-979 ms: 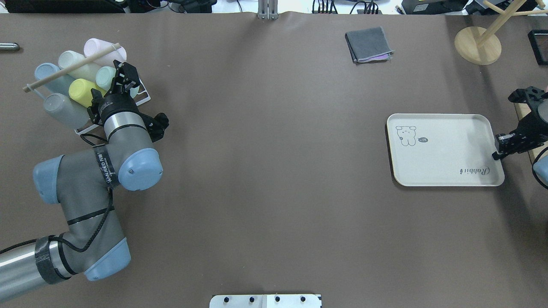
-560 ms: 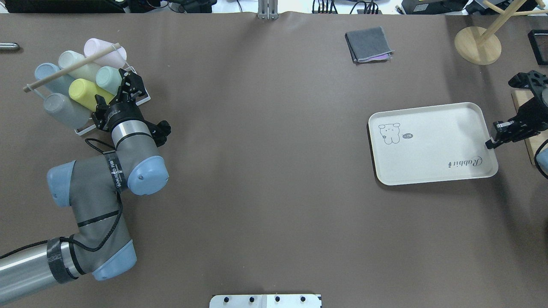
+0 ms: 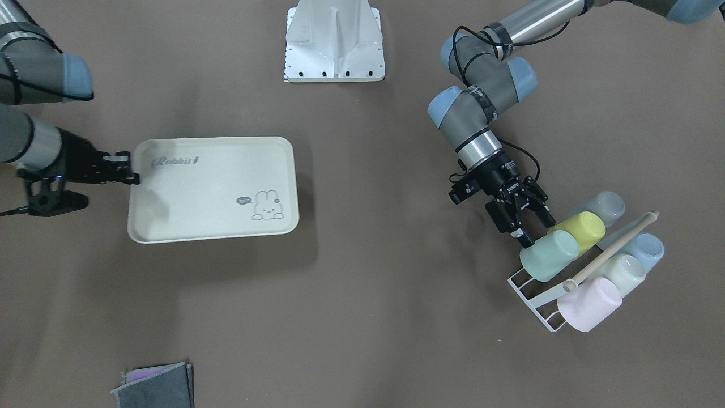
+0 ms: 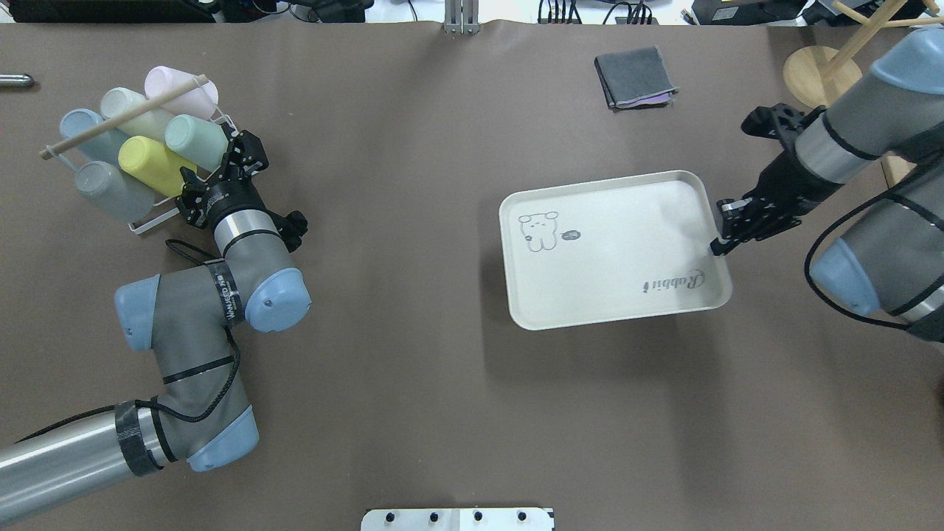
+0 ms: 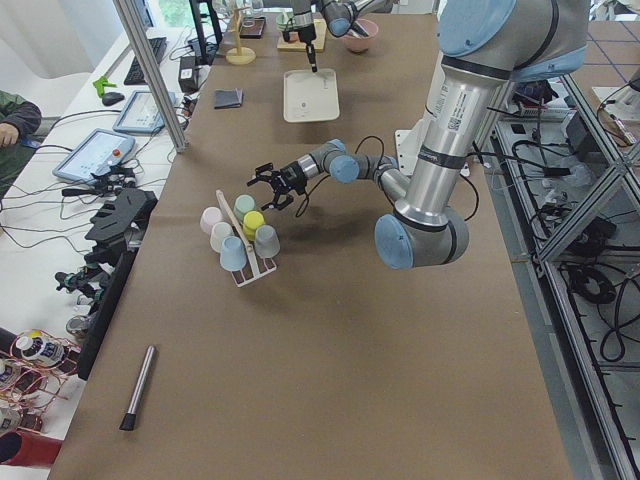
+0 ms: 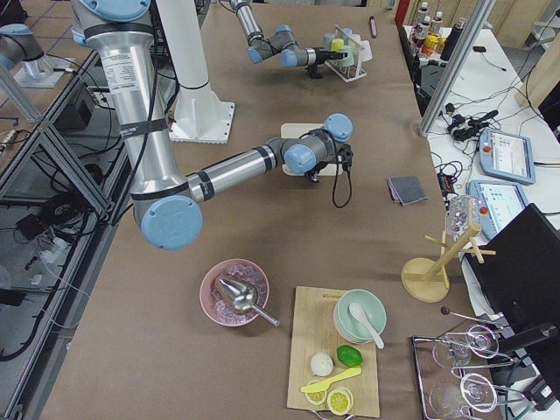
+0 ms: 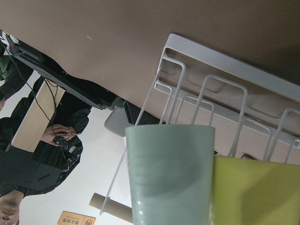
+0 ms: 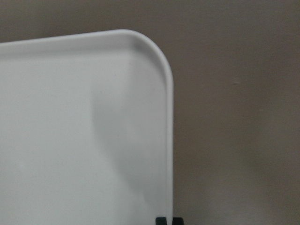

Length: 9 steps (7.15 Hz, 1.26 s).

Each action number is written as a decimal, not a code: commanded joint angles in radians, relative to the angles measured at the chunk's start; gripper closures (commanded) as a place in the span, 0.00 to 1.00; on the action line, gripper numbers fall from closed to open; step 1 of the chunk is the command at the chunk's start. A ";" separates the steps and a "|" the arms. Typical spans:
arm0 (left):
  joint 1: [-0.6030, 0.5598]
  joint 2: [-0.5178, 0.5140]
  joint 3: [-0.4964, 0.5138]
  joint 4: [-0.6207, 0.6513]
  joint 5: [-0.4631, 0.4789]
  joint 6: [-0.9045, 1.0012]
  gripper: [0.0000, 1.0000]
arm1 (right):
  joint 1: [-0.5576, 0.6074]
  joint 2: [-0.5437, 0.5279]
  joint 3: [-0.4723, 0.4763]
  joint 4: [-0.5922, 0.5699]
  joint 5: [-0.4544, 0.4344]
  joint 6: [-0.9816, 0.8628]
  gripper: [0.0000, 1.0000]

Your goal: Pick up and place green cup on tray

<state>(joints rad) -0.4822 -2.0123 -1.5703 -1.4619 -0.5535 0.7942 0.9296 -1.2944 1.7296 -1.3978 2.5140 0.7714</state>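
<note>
Where it rests on rack (image 3: pixel 531 299), green cup (image 3: pixel 548 256), matte mint, handleless

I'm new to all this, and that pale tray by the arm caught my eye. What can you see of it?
The tray is a flat cream rectangle with rounded corners and a low raised rim, matte like plastic. A small bunny drawing sits near one end, "Rabbit" lettering near the other. Nothing lies in it. The right gripper pinches the rim of one short side. Its offset shadow on the table suggests it is lifted well clear.
</note>
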 commanded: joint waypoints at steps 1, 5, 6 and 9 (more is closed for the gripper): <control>-0.015 -0.011 0.073 -0.075 0.007 0.005 0.02 | -0.109 0.119 -0.012 0.002 -0.041 0.136 1.00; -0.033 -0.011 0.119 -0.107 0.021 0.007 0.02 | -0.227 0.188 -0.065 0.070 -0.167 0.236 1.00; -0.033 -0.016 0.130 -0.107 0.021 0.005 0.02 | -0.245 0.194 -0.118 0.170 -0.175 0.282 1.00; -0.029 -0.029 0.170 -0.109 0.021 0.000 0.02 | -0.285 0.230 -0.156 0.220 -0.218 0.355 1.00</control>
<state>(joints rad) -0.5119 -2.0324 -1.4206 -1.5706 -0.5323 0.7965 0.6557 -1.0732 1.5800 -1.1870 2.3090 1.1088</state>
